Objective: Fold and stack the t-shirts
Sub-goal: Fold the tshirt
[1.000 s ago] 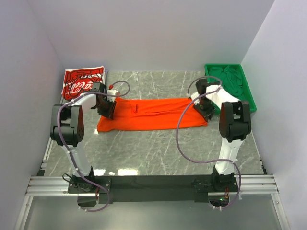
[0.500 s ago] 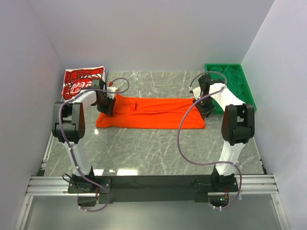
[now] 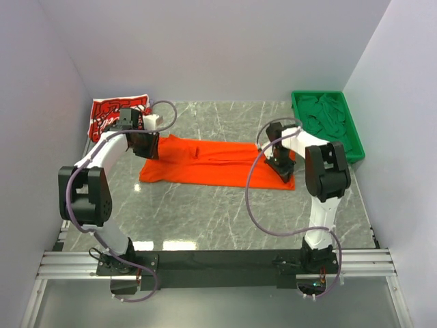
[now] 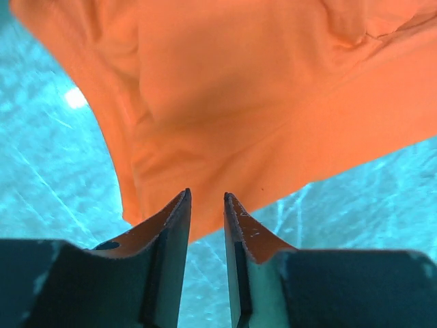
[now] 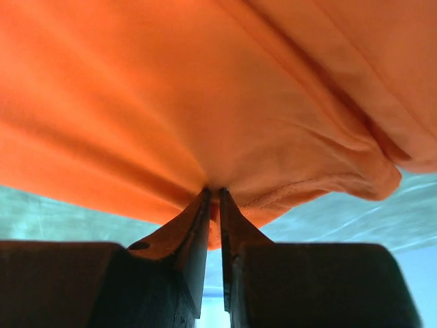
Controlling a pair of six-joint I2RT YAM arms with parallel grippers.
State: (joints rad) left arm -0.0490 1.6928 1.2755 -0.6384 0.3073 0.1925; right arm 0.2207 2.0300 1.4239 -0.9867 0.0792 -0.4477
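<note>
The grey marbled table (image 3: 225, 212) carried three things. An orange shirt (image 3: 212, 164) lay spread across its middle from left to right, rumpled at both ends. A red shirt (image 3: 109, 113) with white print lay folded in the far left corner. A green tray (image 3: 318, 93) stood along the far right edge, apart from both shirts.

plain bright orange t-shirt (image 3: 218, 164); red t-shirt (image 3: 109, 113) with white script print; green tray (image 3: 358, 140); grey, white-veined marble table (image 3: 205, 212).
</note>
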